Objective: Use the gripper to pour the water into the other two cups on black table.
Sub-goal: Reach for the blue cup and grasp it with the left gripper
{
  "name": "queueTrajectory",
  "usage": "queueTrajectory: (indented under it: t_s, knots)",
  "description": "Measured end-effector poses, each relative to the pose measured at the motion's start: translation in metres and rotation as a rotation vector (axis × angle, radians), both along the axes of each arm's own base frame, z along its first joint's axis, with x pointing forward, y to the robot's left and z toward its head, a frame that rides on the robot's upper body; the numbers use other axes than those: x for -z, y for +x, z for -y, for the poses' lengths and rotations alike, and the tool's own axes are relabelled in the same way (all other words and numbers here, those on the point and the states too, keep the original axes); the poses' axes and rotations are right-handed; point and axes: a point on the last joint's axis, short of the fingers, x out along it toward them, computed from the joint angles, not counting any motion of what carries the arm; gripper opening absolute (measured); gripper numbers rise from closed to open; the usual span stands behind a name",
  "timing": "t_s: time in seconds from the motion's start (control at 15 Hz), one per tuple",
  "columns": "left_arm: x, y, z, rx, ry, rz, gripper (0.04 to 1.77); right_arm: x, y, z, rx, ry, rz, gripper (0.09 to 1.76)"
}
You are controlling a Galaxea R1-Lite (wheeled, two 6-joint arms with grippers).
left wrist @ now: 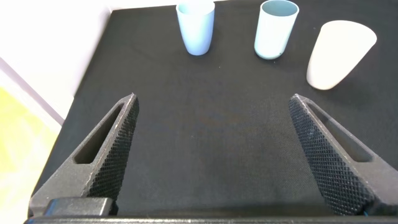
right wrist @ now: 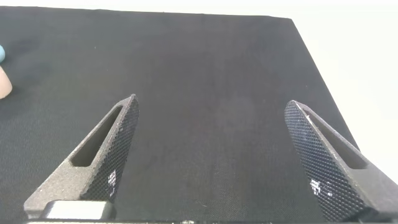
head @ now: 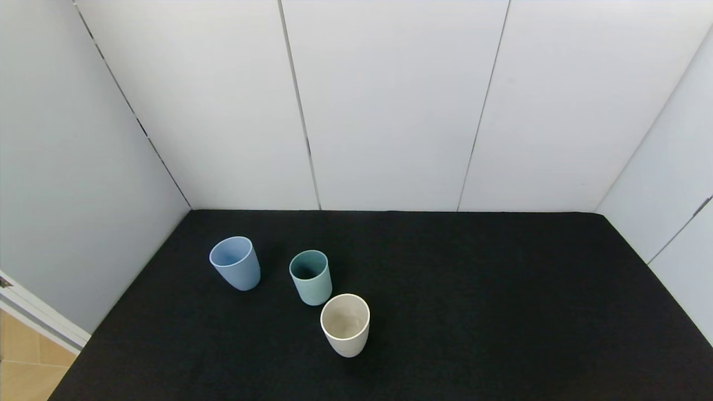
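The light blue cup (left wrist: 196, 27) stands upright on the black table (head: 473, 289), straight ahead of the left gripper (left wrist: 214, 158) and well apart from it, with the teal cup (left wrist: 276, 28) and cream cup (left wrist: 339, 53) beside; both the left gripper and the right gripper (right wrist: 214, 158) hover spread wide and empty, the left nearer

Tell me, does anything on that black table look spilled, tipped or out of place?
Nothing stands out. The blue cup, teal cup and cream cup all stand upright and apart on the black table, with no visible spill around them.
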Motion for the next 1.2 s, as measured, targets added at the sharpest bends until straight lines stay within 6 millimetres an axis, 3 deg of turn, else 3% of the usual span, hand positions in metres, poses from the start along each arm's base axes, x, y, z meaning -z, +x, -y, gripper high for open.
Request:
queueTrajectory:
  t_s: [0.93, 1.2]
  knots:
    - [0.0, 0.0, 0.0, 0.0, 0.0, 0.0, 1.72, 0.0, 0.0, 0.0, 0.0, 0.0, 0.0, 1.71]
    - [-0.021, -0.006, 0.002, 0.089, -0.014, 0.099, 1.72, 0.0, 0.0, 0.0, 0.0, 0.0, 0.0, 1.71]
